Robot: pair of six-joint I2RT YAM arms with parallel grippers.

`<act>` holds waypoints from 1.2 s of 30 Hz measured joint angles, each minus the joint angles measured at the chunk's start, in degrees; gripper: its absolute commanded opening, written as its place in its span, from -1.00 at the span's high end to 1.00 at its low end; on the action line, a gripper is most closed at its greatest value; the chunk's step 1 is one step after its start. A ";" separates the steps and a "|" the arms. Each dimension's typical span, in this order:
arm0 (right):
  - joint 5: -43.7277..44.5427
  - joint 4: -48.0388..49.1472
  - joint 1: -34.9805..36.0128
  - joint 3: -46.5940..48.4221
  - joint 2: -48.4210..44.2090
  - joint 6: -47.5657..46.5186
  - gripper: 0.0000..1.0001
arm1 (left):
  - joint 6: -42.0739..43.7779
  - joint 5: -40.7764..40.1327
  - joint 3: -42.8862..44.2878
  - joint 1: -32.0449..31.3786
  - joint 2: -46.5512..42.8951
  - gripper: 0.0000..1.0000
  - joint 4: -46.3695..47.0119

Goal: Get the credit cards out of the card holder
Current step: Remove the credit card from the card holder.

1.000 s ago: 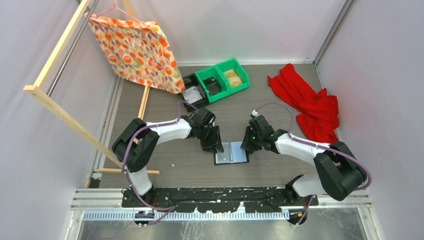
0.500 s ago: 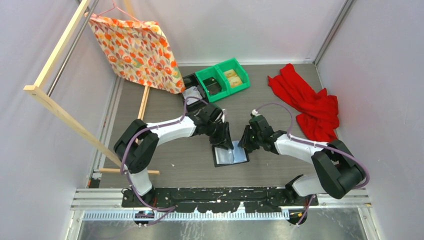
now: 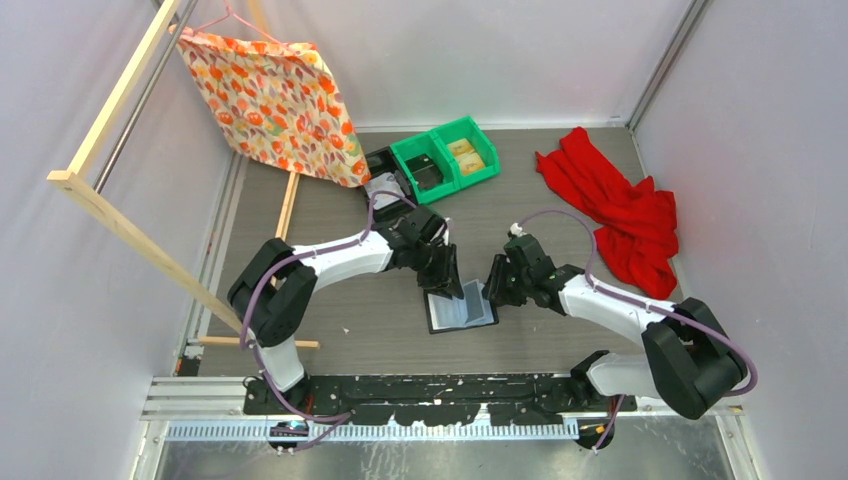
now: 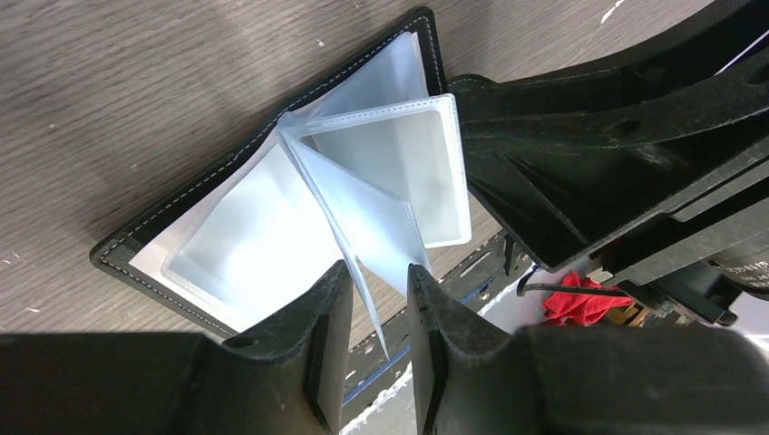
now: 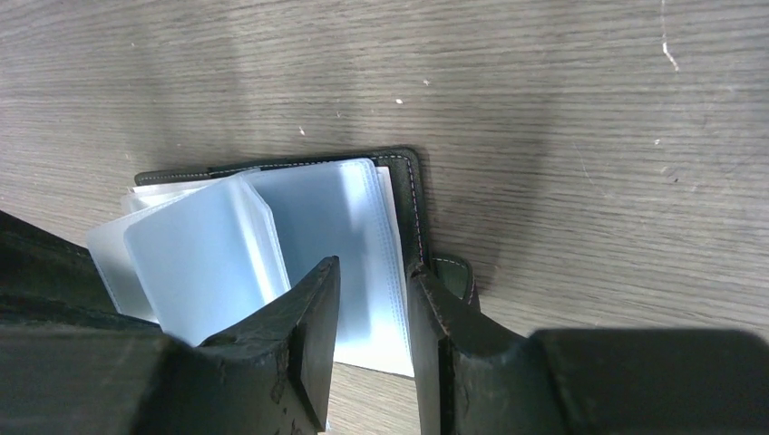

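Left wrist view: the card holder (image 4: 245,236) lies open on the table (image 4: 136,91). The left pincer (image 4: 376,272) stands narrowly parted around its raised sleeve (image 4: 363,217). The right pincer (image 5: 374,267), also parted, straddles its tab edge.

No text, label, brand, number or sign can be read anywhere in these views, on the card holder (image 3: 460,312) or around it.

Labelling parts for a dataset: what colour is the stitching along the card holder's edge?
White, against the black card holder; clearest in the left wrist view.
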 measured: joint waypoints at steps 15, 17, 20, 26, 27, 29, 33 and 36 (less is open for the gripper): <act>-3.13 -0.96 0.63 0.85 -1.44 -3.26 0.13 | 2.16 -6.73 -0.37 0.07 -2.34 0.37 -5.97; -3.17 -0.96 1.16 1.42 -1.44 -3.93 0.13 | 2.32 -8.48 -1.22 0.28 -4.33 0.36 -6.43; -3.02 -0.94 3.21 2.36 -1.42 -4.70 0.13 | 2.19 -10.25 -3.96 0.90 -8.55 0.36 -6.32; -1.64 -0.79 7.61 4.33 0.22 -5.03 0.12 | 0.55 -11.63 -8.37 2.54 -14.56 0.35 -4.87; -1.38 -0.68 8.13 4.50 0.74 -5.03 0.12 | -0.15 -10.95 -9.31 2.82 -14.99 0.35 -3.45; -1.05 -0.46 8.87 4.55 1.70 -5.03 0.12 | -0.63 -9.79 -10.12 2.93 -15.04 0.35 -1.86; -0.33 -0.28 9.16 4.55 3.45 -4.96 0.12 | -2.14 -6.45 -11.69 2.91 -13.75 0.37 2.64; 0.11 -0.26 9.16 4.55 3.63 -4.96 0.12 | -2.60 -5.38 -11.76 2.91 -11.80 0.37 4.26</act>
